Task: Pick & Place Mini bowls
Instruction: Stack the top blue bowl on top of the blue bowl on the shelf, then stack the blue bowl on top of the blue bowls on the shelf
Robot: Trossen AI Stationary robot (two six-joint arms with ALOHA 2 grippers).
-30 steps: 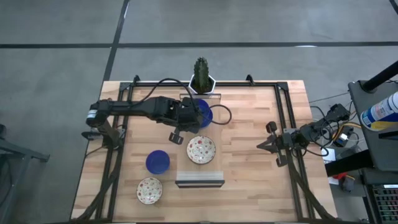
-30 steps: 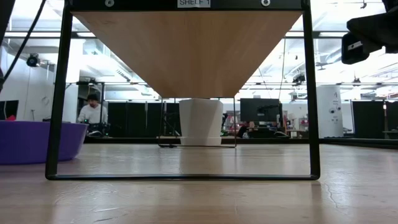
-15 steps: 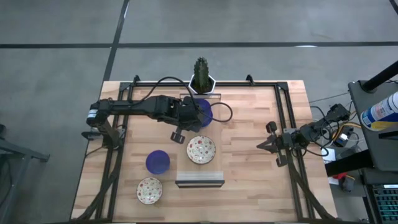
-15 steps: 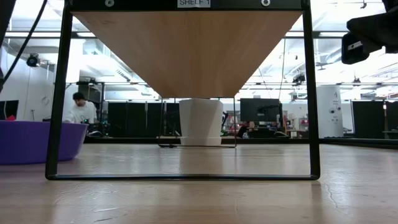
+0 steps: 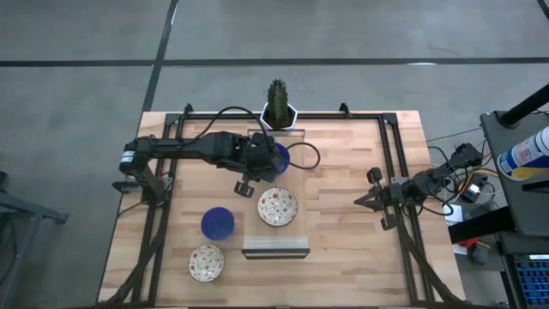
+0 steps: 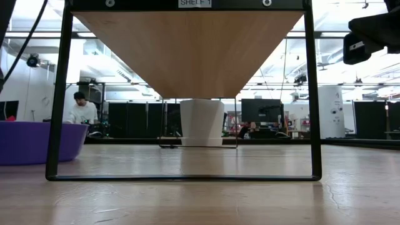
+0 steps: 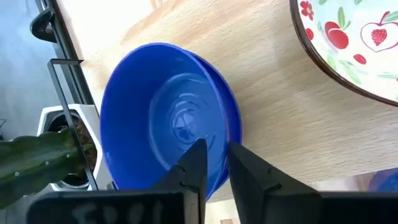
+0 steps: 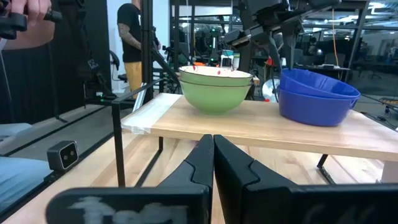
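I see the surface (image 5: 343,215) with a long low shelf (image 5: 274,249) running from its back edge toward the front. My left tool (image 5: 266,157) sits at the back edge, just in front of the cactus pot (image 5: 278,114), its fingers (image 7: 198,163) slightly parted astride the rim of a stack of blue bowls (image 7: 168,118); one finger is inside, one outside, and I cannot tell if they are pressing the rim. My right tool (image 5: 375,200) waits pressed together near the right edge.

A speckled bowl (image 5: 277,207) lies mid-surface, a blue bowl (image 5: 217,223) and a second speckled bowl (image 5: 206,263) toward the front-left corner. All bowls look empty.

I judge these bowls stiff, light, glossy and chippable; the thin rim is the place to pinch, though nested ones may lift together or slip.
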